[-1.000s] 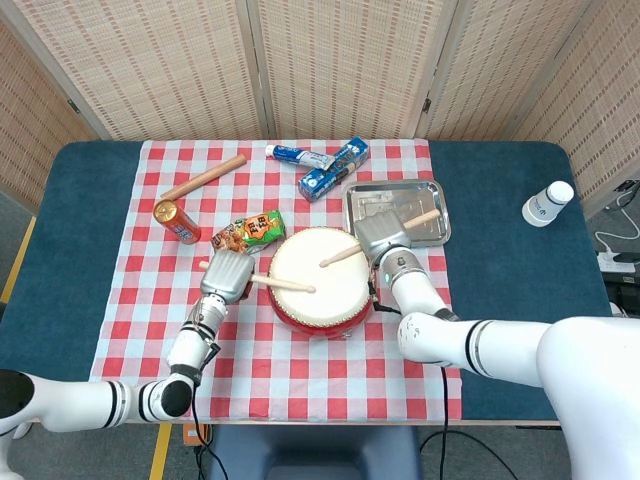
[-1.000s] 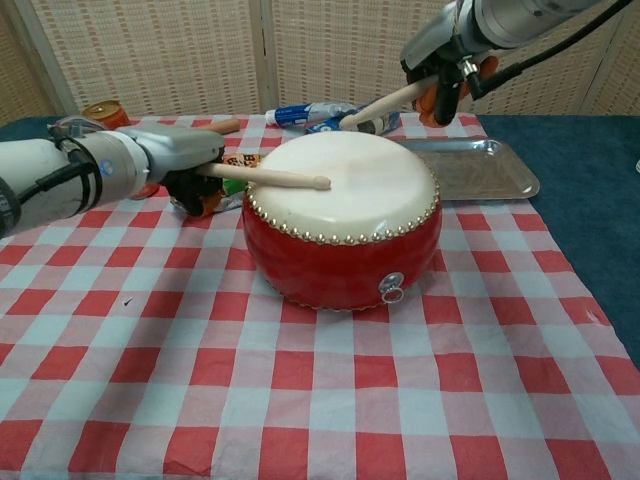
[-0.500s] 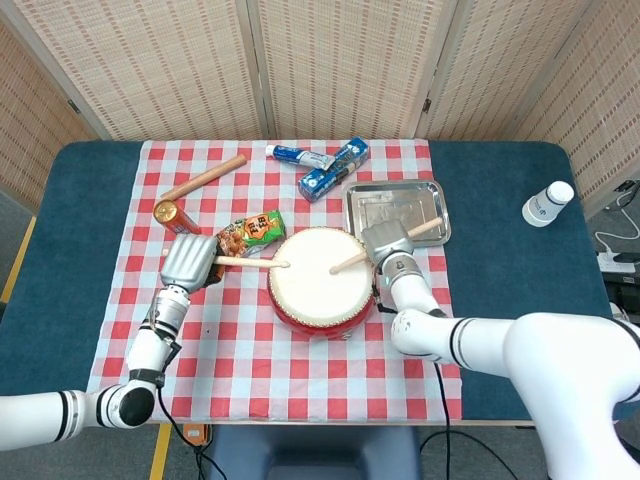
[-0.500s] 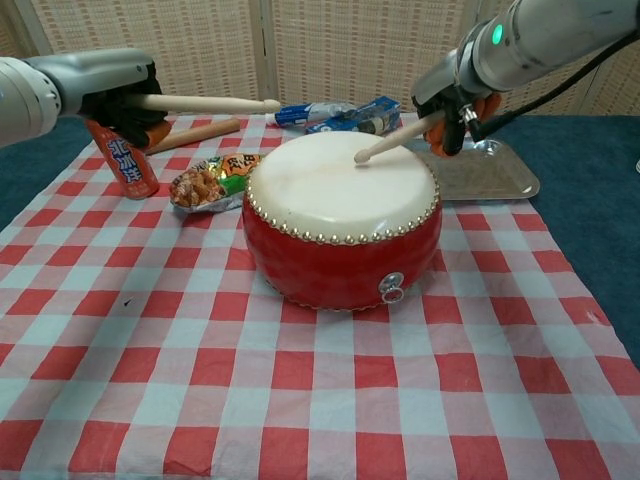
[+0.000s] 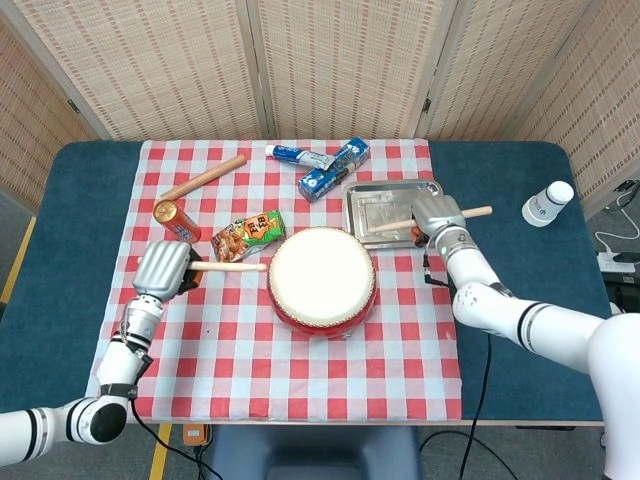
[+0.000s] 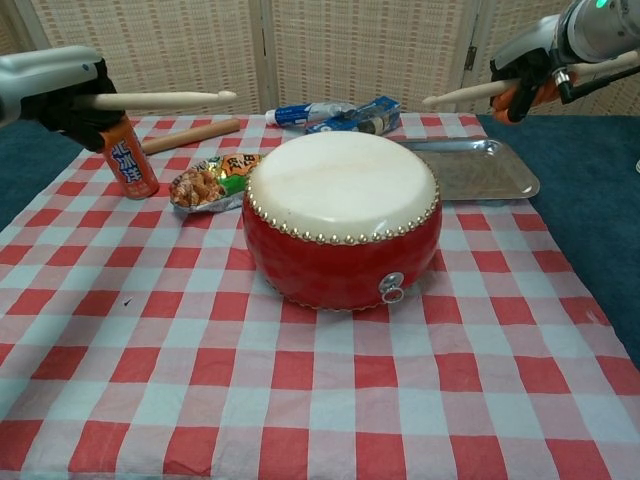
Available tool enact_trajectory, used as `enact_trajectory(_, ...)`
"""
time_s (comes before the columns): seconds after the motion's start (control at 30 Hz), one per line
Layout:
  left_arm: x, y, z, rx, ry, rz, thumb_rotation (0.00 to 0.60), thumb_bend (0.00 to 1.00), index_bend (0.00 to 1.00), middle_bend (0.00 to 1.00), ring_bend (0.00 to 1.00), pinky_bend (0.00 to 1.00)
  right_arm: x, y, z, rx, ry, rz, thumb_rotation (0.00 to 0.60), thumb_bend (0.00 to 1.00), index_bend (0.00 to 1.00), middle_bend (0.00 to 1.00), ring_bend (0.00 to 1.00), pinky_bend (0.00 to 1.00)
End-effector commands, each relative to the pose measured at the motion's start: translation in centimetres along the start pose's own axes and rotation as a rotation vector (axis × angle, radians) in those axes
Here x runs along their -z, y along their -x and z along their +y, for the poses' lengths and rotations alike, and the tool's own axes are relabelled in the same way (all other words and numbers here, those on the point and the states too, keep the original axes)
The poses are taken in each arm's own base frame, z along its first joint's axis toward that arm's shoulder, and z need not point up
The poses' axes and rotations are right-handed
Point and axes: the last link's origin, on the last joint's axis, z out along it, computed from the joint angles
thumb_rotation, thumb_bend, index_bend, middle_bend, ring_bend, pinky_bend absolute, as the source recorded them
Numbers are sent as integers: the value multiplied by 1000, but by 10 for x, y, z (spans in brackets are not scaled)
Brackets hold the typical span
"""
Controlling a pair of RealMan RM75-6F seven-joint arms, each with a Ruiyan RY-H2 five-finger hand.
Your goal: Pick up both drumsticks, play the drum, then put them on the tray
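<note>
Left hand (image 5: 163,267) grips a drumstick (image 5: 228,266) beside the drum (image 5: 322,280); right hand (image 5: 436,215) grips another drumstick (image 5: 400,223) (above the tray (image 5: 390,192)).

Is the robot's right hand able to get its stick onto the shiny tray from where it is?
Probably yes: the right hand holds its drumstick over the bare tray.

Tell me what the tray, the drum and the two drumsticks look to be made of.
Tray: bare metal, likely steel, shiny with reflections. Drum: glossy red shell, perhaps lacquered wood, a matte cream skin-like head and a row of brass-coloured studs. Left drumstick and right drumstick: pale, unpainted wood, smooth finish.
</note>
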Motion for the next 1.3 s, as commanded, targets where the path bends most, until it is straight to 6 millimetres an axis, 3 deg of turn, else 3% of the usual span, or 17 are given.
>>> enact_trajectory(0.03, 3, 0, -4, 5, -8, 1, 600, 573, 1000, 1000, 1000, 1000, -34, 34, 8, -8, -1, -30, 600, 679, 1000, 1000, 1000, 1000)
enact_trajectory(0.2, 8, -2, -17, -4, -32, 5, 600, 573, 1000, 1000, 1000, 1000, -60, 46, 3, 10, -6, -18, 600, 599, 1000, 1000, 1000, 1000)
enact_trajectory(0.43, 13, -7, -28, 7, -53, 18, 600, 573, 1000, 1000, 1000, 1000, -81, 48, -10, 29, -19, -11, 600, 524, 1000, 998, 982, 980)
enact_trajectory(0.6, 17, -9, -32, 6, -54, 21, 600, 573, 1000, 1000, 1000, 1000, -89, 44, -19, 23, -27, -6, 600, 471, 992, 914, 833, 859)
enact_trajectory(0.73, 19, -10, -33, 19, -54, 28, 600, 574, 1000, 1000, 1000, 1000, -94, 41, -22, 16, -26, 0, 600, 467, 923, 836, 742, 774)
enact_trajectory(1.0, 23, -14, -38, 27, -53, 37, 600, 574, 1000, 1000, 1000, 1000, -101, 40, -23, -16, -17, -12, 600, 429, 584, 594, 468, 523)
enact_trajectory(1.3, 28, -20, -40, 23, -48, 50, 600, 573, 1000, 1000, 1000, 1000, -105, 46, -21, -70, 3, -29, 600, 357, 160, 290, 199, 367)
